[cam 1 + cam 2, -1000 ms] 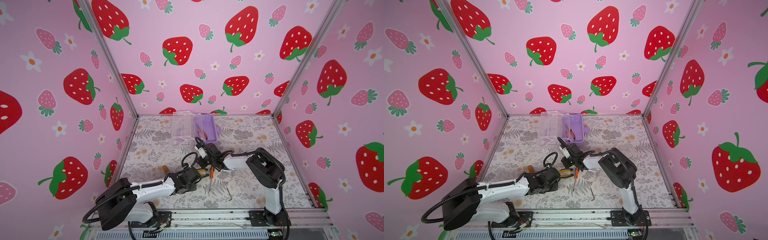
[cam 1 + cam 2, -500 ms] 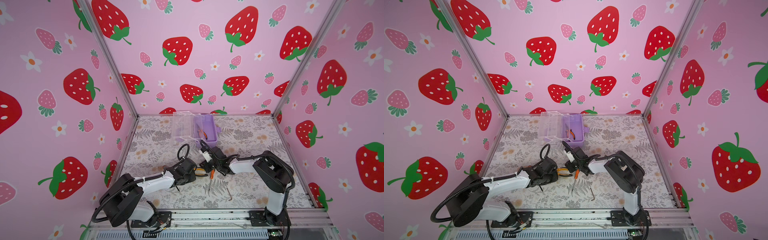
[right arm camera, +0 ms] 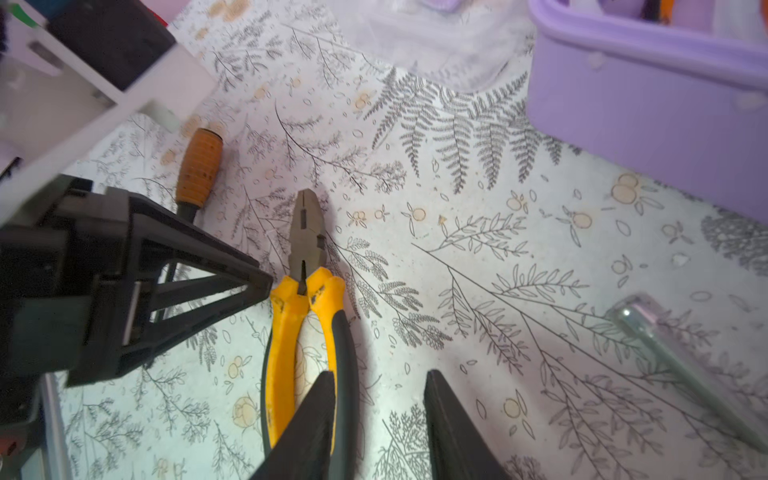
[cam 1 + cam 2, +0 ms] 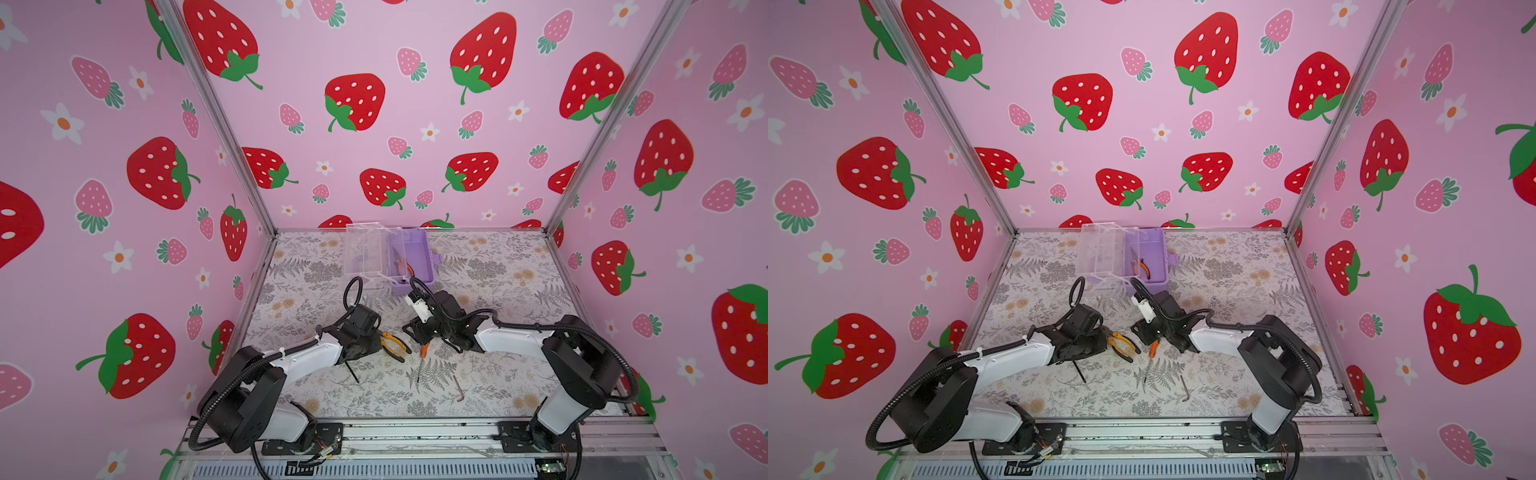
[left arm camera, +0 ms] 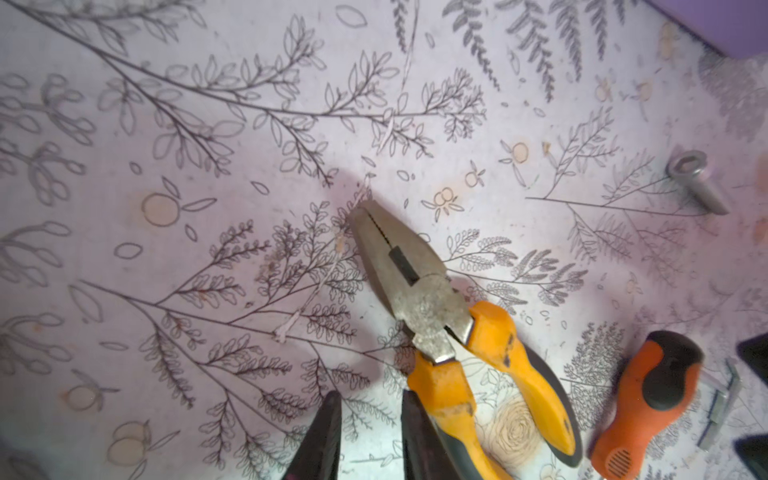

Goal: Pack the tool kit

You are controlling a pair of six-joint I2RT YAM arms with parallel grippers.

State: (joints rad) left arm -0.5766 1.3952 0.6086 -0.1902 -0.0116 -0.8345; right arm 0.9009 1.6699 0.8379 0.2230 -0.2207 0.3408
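Observation:
The lilac box (image 4: 417, 255) stands open at the back of the mat, its clear lid (image 4: 365, 253) swung left and small orange-handled pliers (image 4: 401, 263) inside. Bigger yellow-handled pliers (image 4: 393, 345) lie shut on the mat between my grippers. My left gripper (image 5: 370, 419) is open on bare mat, one finger (image 5: 417, 436) beside the pliers' handle (image 5: 453, 399). My right gripper (image 3: 380, 399) is open and empty, one finger (image 3: 316, 419) over the pliers' other handle (image 3: 345, 357). An orange screwdriver (image 4: 422, 353) lies just below it. A second screwdriver (image 3: 198, 166) runs under the left gripper.
A silver hex key (image 4: 458, 389) lies on the mat towards the front right. A silver socket-ended rod (image 3: 660, 332) lies close to my right gripper. Pink strawberry walls close the mat on three sides, and a metal rail (image 4: 415, 432) runs along the front.
My right gripper's jaws have parted wider. My left gripper has drawn back a little from the front, towards the far left. The yellow pliers have stayed on the mat.

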